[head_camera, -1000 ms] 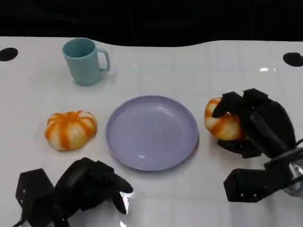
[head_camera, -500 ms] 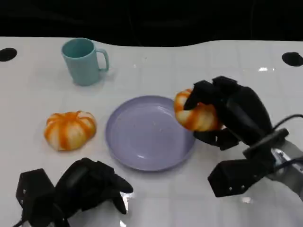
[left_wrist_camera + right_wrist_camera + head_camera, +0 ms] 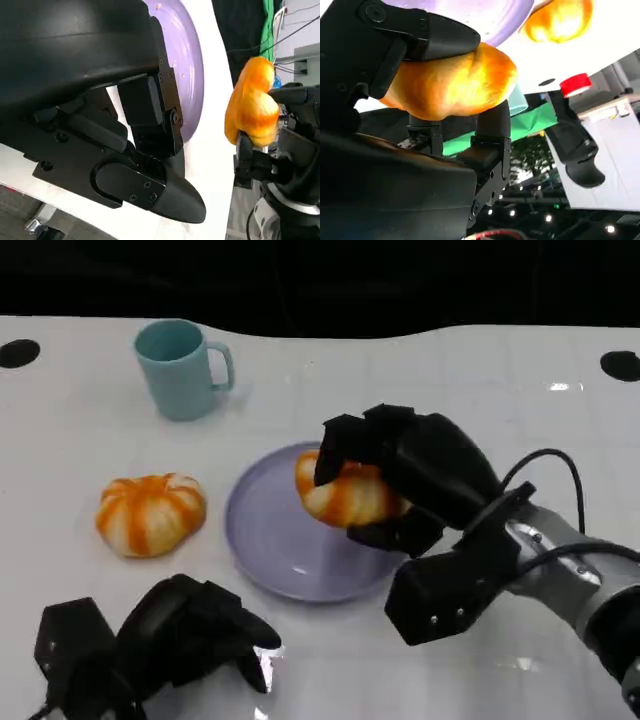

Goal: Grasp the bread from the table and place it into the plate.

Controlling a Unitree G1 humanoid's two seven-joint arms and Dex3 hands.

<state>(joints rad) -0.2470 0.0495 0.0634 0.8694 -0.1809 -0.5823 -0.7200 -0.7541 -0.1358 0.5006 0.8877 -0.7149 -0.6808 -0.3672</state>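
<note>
right robot hand point(image 3: 400, 480) carried one bread point(image 3: 345, 490) over the plate point(image 3: 270, 540), clamped on it, second bread point(image 3: 150, 512) left of plate

Glossy white table point(image 3: 420, 370), smooth lavender plate point(image 3: 262, 530) (faint sheen), matt teal mug point(image 3: 180, 370), glazed-looking bread point(image 3: 345, 495)

I can't see the far side of the bread point(image 3: 345, 495): the right hand point(image 3: 410, 475) covers it. The plate point(image 3: 265, 540) rim beneath is hidden too. The left hand point(image 3: 170, 645) is cut off by the head view's lower edge.
</note>
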